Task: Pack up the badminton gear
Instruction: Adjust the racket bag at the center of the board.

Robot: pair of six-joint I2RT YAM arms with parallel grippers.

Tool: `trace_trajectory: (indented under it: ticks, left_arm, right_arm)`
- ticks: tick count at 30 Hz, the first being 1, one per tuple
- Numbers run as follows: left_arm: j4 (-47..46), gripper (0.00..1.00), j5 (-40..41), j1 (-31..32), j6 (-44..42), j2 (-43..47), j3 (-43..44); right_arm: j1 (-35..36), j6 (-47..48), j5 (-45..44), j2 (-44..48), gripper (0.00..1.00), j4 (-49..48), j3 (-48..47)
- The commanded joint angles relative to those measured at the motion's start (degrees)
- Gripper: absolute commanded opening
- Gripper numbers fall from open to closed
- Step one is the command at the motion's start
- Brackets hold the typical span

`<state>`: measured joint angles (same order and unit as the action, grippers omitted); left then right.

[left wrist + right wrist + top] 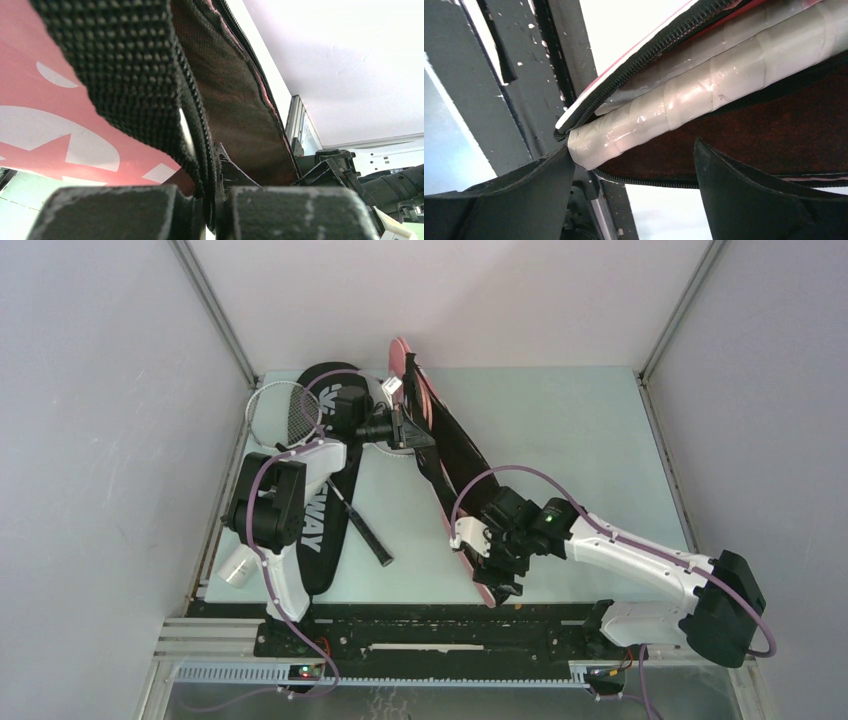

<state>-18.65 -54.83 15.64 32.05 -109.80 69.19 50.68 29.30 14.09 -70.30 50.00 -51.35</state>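
Note:
The pink racket cover (408, 375) lies slantwise across the table, opened so its dark lining (460, 462) shows. My left gripper (405, 430) is at its far end, shut on the zipper edge (215, 165) beside the black strap (130, 65). My right gripper (500, 562) is at the near end, open (634, 180). A racket handle wrapped in white tape (664, 105) lies inside the cover there, and its butt touches my left finger (524, 195). The black "CROSSWAY" cover (322, 535) lies at the left with a white-framed racket (285, 410) on it.
A white tube (238, 568) lies at the table's near-left corner beside the left arm. Grey walls and metal posts (215, 315) close in the table (580, 430) on three sides. A black rail (440, 615) runs along the near edge.

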Motion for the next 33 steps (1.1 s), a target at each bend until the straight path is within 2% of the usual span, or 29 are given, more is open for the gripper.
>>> trace_trajectory:
  ticks: [1, 4, 10, 16, 24, 33]
  left_arm:
    - [2.3, 0.00, -7.0, 2.2, -1.6, 2.9, 3.1]
    - [2.5, 0.00, -6.9, 2.1, -1.8, 2.8, 3.2]
    - [2.9, 0.00, -6.7, 2.1, -2.1, 2.7, 3.4]
    - [3.1, 0.00, -6.6, 2.3, -2.1, 2.7, 3.8]
    - [5.1, 0.00, -6.0, 2.2, -3.7, 2.0, 5.1]
    - [9.8, 0.00, -4.4, 0.7, -5.6, -0.4, 10.3]
  right_arm:
    - [1.5, 3.8, -10.0, 1.8, 0.95, -8.6, -0.2]
    - [2.2, 5.7, -8.5, 3.2, 1.00, -7.0, -0.2]
    - [7.2, 6.0, -5.9, 3.5, 1.00, -3.6, -0.1]
    - [8.8, 5.7, -5.9, 4.4, 1.00, -5.2, 1.6]
    - [12.7, 6.4, -5.2, 10.2, 1.00, -10.4, 7.6]
    - [16.2, 6.1, -4.9, 13.7, 1.00, -9.8, 8.5]
